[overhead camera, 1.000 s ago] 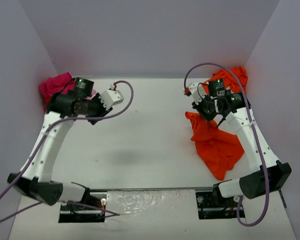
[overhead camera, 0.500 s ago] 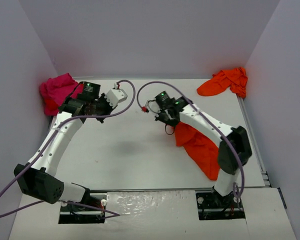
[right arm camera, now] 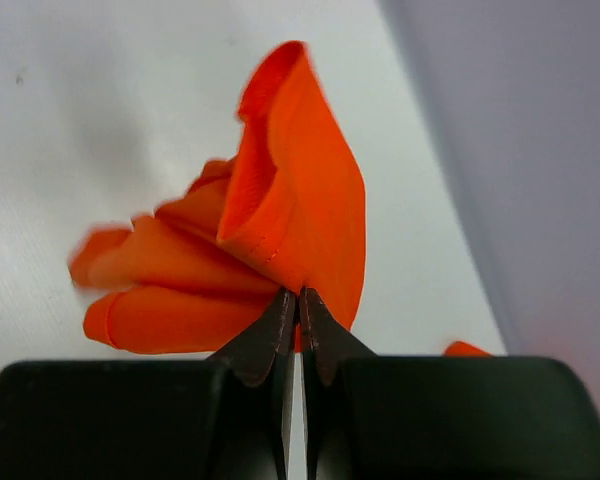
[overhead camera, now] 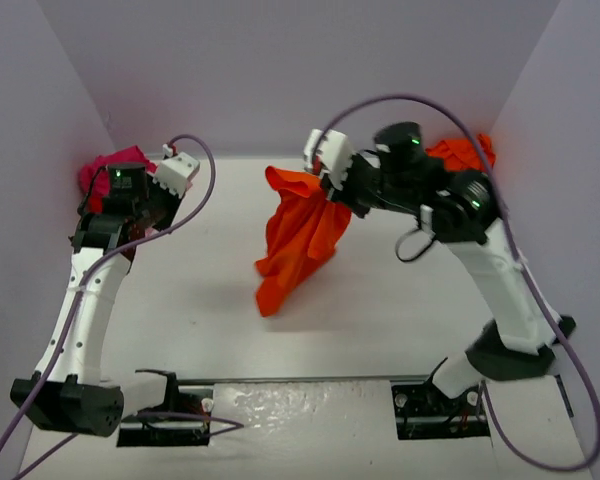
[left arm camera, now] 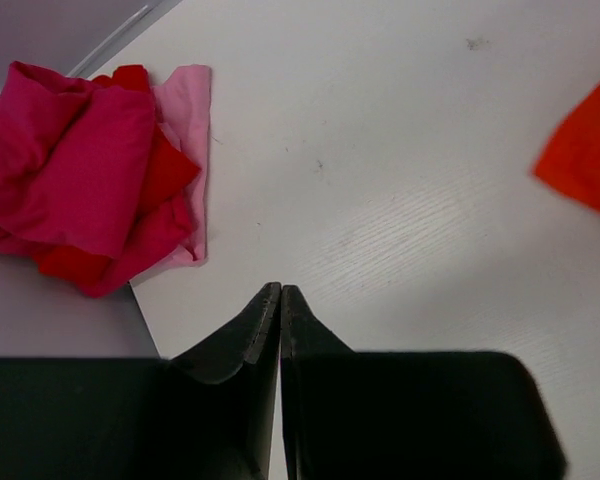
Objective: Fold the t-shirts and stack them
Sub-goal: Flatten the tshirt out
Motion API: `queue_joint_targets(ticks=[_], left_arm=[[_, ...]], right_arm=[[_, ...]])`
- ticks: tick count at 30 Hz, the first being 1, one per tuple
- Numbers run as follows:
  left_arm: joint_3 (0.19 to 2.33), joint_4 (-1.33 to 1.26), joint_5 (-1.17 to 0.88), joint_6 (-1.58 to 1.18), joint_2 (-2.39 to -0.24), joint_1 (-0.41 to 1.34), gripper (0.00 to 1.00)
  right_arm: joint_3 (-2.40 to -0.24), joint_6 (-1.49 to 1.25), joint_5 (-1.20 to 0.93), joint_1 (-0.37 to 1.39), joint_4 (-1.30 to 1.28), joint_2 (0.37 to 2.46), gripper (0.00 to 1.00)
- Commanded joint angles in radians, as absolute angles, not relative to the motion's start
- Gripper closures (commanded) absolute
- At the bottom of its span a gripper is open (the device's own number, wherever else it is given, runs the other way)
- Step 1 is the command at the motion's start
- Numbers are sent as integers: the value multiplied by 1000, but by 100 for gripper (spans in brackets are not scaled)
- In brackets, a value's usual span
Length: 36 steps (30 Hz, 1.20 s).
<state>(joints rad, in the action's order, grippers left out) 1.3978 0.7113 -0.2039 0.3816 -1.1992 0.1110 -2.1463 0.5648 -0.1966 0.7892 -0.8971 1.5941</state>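
Orange shirt (overhead camera: 298, 238): we log it hanging bunched at mid-frame, swung there from the right side by the right gripper (right arm camera: 298, 296), which pinches its hem. Unfolded as yet; spreading comes next, we judge.
Left gripper (left arm camera: 280, 292): pressed together, empty, near the pink-red pile (left arm camera: 90, 180) at upper left.
Orange heap (overhead camera: 460, 152), upper right: mostly hidden behind the arm.

an orange-red t-shirt (overhead camera: 298, 235) hangs bunched mid-air at centre; a magenta-red-pink t-shirt pile (left arm camera: 90, 170) lies crumpled far left.

1. T-shirt pile (overhead camera: 105, 172): tabletop's (overhead camera: 200, 300) far-left corner, near my left pincer (left arm camera: 280, 293).
2. One t-shirt (overhead camera: 298, 235) hangs from my right pincer (right arm camera: 298, 295), above the tabletop's middle.
3. Another heap (overhead camera: 467, 152) lies in the far-right corner.
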Motion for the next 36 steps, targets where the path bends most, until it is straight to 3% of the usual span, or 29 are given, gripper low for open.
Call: queue_joint_targets(ticks=[1,12,14,17,21,31,36], left_arm=[[1421,670,-214,364,-1190,94,98],[1445,732,-297,444,-1261,93,97],[1443,744,-315,464,-1270,95,96],[1438,759,-332,492,-1293,96,96],[1437,791,-348,529,-1332,97,93],[1382,839,-379,611,-1416,107,91],[1429,856,-405,649,-1510,112,90]], right_arm=[[-2151,588,-173,753,-912,1431,100],[-1587,626,68,630,-768,1312,97],[-1493,637,80,621,-784,1306,80],[-1385,637,160,619,-797,1349,43],[-1316,627,310,601,-759,1436,34],[-1412,644,366,529,-615,1640,32],[-1459,627,376,532,-609,1753,36]])
